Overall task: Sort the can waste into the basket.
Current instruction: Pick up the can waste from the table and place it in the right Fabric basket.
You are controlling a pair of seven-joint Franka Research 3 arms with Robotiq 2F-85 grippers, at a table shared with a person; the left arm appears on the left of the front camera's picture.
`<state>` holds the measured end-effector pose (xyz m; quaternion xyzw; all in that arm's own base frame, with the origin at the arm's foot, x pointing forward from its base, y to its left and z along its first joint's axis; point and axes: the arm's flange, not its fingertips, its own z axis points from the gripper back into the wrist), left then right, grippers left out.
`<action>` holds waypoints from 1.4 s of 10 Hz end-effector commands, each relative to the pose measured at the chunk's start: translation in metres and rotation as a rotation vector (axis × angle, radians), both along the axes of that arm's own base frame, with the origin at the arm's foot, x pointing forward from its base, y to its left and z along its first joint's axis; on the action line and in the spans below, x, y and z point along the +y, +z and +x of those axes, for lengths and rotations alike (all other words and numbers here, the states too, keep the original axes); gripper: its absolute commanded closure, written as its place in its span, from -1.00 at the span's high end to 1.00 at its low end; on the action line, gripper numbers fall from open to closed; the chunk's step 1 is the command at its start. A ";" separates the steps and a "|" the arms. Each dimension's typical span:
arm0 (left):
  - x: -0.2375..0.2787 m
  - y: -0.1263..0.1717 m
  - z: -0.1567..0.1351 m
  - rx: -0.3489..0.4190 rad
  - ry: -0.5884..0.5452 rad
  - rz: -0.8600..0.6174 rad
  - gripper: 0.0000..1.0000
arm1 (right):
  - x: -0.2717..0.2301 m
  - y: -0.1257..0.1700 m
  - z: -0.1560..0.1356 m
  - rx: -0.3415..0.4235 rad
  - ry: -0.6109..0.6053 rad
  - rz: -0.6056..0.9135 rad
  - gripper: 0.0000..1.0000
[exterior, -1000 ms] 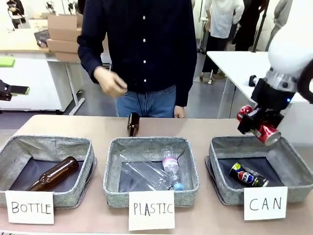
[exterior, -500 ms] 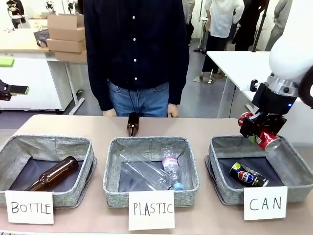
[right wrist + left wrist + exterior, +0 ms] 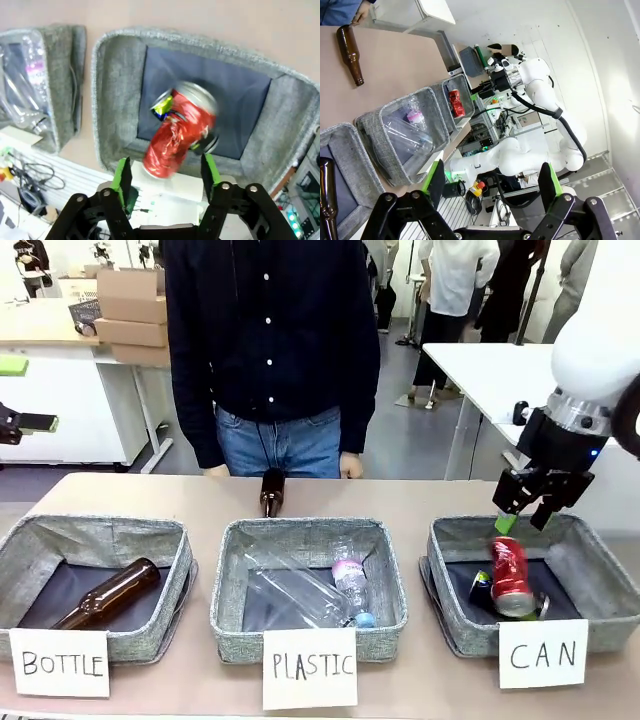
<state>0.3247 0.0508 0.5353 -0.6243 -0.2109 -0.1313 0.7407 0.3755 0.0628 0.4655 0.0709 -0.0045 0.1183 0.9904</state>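
Right arm reaching in from the right side of the front view, wrist pointing down, right claw (image 3: 531, 521) hanging above the far rim of the basket (image 3: 460, 635) signed "CAN" (image 3: 543, 655). Jaws spread apart, green pads facing each other with nothing between them. Seen along its own fingers in the wrist view, right claw (image 3: 166, 177) open likewise, pads standing either side of the drop line without touching anything.

Red can (image 3: 511, 578) below the open jaws, clear of the pads, upright and slightly tilted, over the dark floor of the basket; blurred in the wrist view, red can (image 3: 177, 134), crumpled along its side, silver rim at the top, a bit of yellow-green print on the other can near that end. Cannot tell whether resting on the floor or not. Silvery dark-blue can (image 3: 482, 587) lying on the basket floor just behind and beside the red one, mostly hidden by it.

Left claw (image 3: 490, 182) held high and off to the side, looking across the surface (image 3: 395, 65) toward the other arm, fingers wide apart and holding nothing.

Grey fabric walls of the basket upright, floor dark, white sign fixed on the near wall. Person (image 3: 272, 340) standing at the far edge of the surface, hands low at the edge.
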 end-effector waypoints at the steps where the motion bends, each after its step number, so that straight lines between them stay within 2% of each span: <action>1: 0.002 0.001 -0.002 -0.015 -0.016 0.007 0.94 | -0.003 0.002 0.001 -0.018 -0.023 0.021 1.00; 3: 0.002 0.001 -0.002 -0.015 -0.016 0.007 0.94 | -0.004 0.004 0.001 -0.042 -0.044 0.043 1.00; 4: 0.002 0.001 -0.002 -0.015 -0.016 0.007 0.94 | -0.006 0.008 0.001 -0.082 -0.090 0.098 1.00; 5: 0.002 0.001 -0.002 -0.015 -0.016 0.007 0.94 | -0.012 0.031 -0.005 -0.191 -0.189 0.459 1.00; 6: 0.002 0.001 -0.002 -0.015 -0.016 0.007 0.94 | -0.025 0.054 -0.015 -0.252 -0.109 1.035 1.00; 7: 0.002 0.001 -0.002 -0.015 -0.016 0.007 0.94 | -0.027 0.072 -0.019 -0.282 -0.182 1.378 1.00; 8: 0.002 0.001 -0.002 -0.015 -0.016 0.007 0.94 | -0.026 0.082 -0.020 -0.191 -0.176 1.620 1.00; 9: 0.002 0.001 -0.002 -0.015 -0.016 0.007 0.94 | -0.026 0.087 -0.017 -0.163 -0.285 1.759 1.00; 10: 0.002 0.001 -0.002 -0.015 -0.016 0.007 0.94 | -0.028 0.087 -0.017 -0.174 -0.290 1.855 1.00; 11: 0.002 0.001 -0.002 -0.015 -0.016 0.007 0.94 | -0.031 0.099 -0.023 -0.124 -0.257 0.827 1.00; 14: 0.002 0.001 -0.002 -0.015 -0.016 0.007 0.94 | -0.031 0.099 -0.023 -0.124 -0.257 0.827 1.00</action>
